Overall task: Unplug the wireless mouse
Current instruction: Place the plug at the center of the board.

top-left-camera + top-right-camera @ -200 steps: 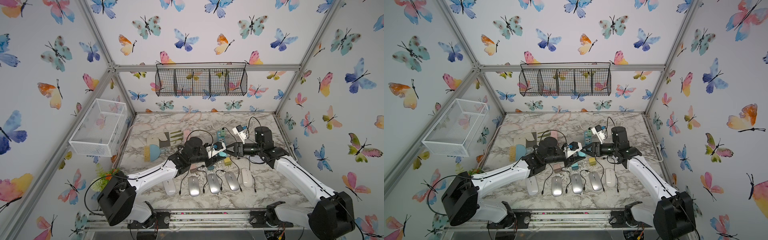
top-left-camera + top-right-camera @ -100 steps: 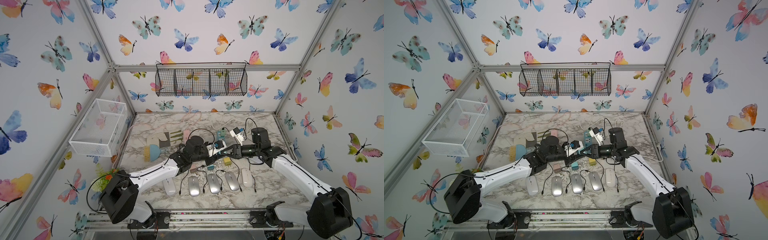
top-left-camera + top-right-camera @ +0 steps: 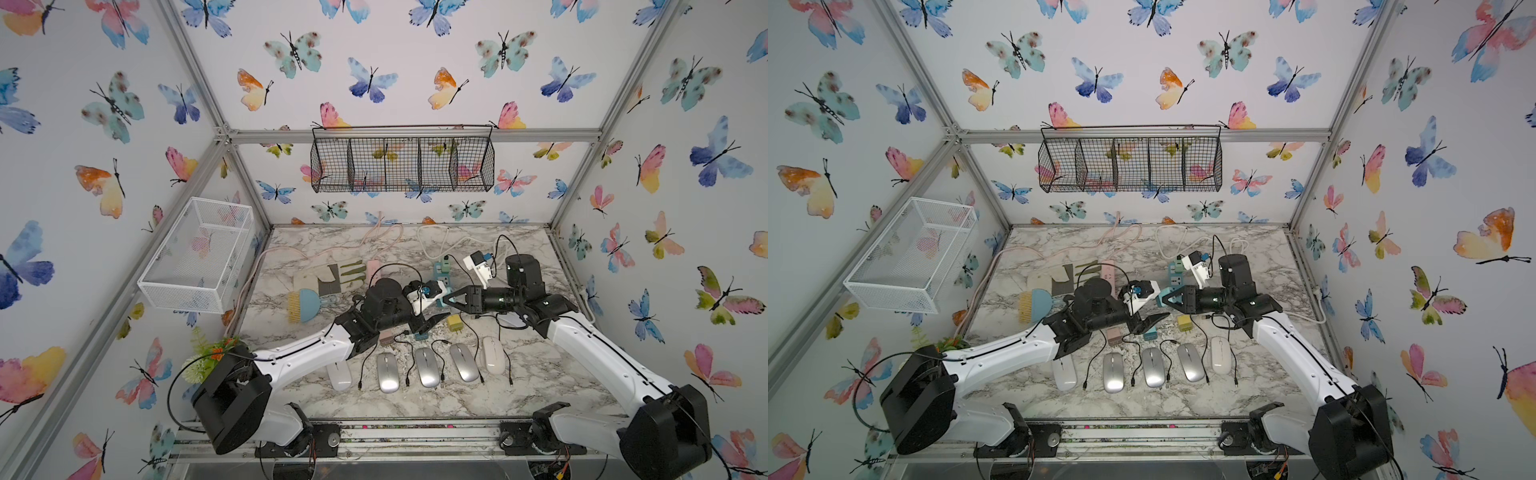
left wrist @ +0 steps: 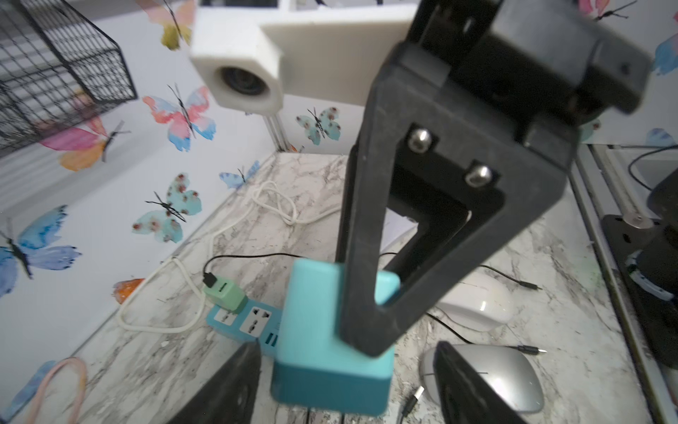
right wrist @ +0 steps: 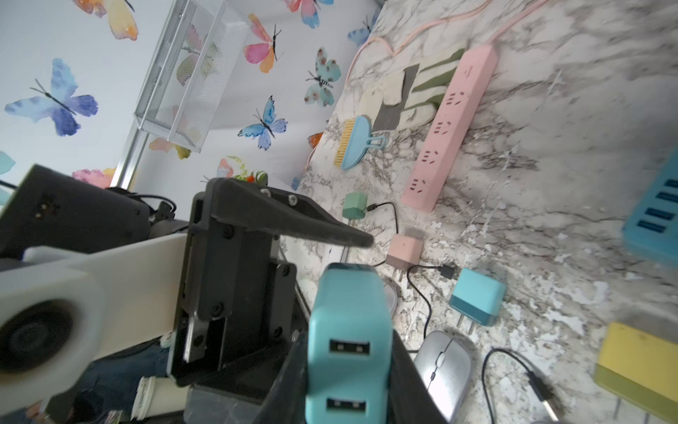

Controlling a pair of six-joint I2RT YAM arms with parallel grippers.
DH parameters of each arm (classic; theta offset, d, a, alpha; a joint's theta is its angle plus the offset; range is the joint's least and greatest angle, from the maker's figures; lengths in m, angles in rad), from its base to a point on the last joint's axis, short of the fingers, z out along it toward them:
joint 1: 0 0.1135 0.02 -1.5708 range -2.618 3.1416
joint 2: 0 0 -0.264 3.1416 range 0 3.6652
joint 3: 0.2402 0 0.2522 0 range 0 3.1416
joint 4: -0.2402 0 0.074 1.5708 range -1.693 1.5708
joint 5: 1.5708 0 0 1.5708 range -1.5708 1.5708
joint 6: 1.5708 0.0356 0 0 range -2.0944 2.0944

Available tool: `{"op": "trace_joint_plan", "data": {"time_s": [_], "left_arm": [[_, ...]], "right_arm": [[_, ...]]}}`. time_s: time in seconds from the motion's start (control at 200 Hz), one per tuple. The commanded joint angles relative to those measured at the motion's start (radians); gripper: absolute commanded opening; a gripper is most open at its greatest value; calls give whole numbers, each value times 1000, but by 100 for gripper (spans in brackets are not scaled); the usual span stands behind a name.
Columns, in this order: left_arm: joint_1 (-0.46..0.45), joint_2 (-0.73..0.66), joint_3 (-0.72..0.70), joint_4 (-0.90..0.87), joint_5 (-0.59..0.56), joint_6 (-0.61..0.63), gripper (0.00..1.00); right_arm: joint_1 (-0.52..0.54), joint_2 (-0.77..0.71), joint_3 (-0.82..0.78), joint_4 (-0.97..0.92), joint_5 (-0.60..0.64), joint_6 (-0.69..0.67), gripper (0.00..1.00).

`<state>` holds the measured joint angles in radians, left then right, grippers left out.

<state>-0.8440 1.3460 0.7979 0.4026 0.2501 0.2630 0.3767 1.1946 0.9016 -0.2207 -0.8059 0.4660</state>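
Right wrist view: right gripper [image 5: 348, 341] clamped on charger [image 5: 348, 293], left gripper [image 4: 346, 350] spread wide, so I'd back left off straight.

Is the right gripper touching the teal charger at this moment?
Touching. The right wrist view shows the teal charger clamped between the fingers of the right gripper, flush on both sides.

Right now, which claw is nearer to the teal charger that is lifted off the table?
Right. The right claw is shut on the teal charger; the left claw stands open around it, not gripping.
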Motion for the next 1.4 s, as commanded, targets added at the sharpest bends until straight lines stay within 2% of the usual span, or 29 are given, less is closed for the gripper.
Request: {"op": "trace_joint_plan", "data": {"time_s": [0.0, 0.045, 0.14, 0.215, 0.33, 0.415, 0.691, 0.936, 1.041, 1.191, 1.396], "left_arm": [[33, -107, -69, 132, -101, -120, 98], [62, -143, -101, 143, -98, -157, 100], [122, -210, -164, 151, -97, -251, 98], [161, -247, -194, 130, -109, -308, 98], [172, -272, -206, 65, -177, -350, 98], [175, -272, -194, 13, -189, -360, 98], [175, -246, -181, 1, -169, -390, 98], [175, -217, -161, -3, -160, -424, 98], [175, -199, -148, -8, -156, -440, 98], [175, -179, -109, -57, -193, -461, 98], [175, -164, -72, -117, -269, -529, 98]], "right_arm": [[-72, -29, -49, 3, 116, 21, 1], [-137, -43, -85, 11, 102, 35, 1], [-255, -73, -139, -31, 119, 24, 1], [-310, -87, -166, -86, 178, -6, 1], [-361, -100, -234, -115, 258, -13, 1], [-367, -91, -279, -101, 309, -9, 1], [-367, 65, -300, -57, 257, -59, 2], [-368, 145, -330, -35, 241, -76, 8], [-367, 169, -346, -7, 232, -73, 16], [-367, 136, -369, 27, 302, -41, 33], [-367, 69, -357, 0, 401, -33, 49]]}}
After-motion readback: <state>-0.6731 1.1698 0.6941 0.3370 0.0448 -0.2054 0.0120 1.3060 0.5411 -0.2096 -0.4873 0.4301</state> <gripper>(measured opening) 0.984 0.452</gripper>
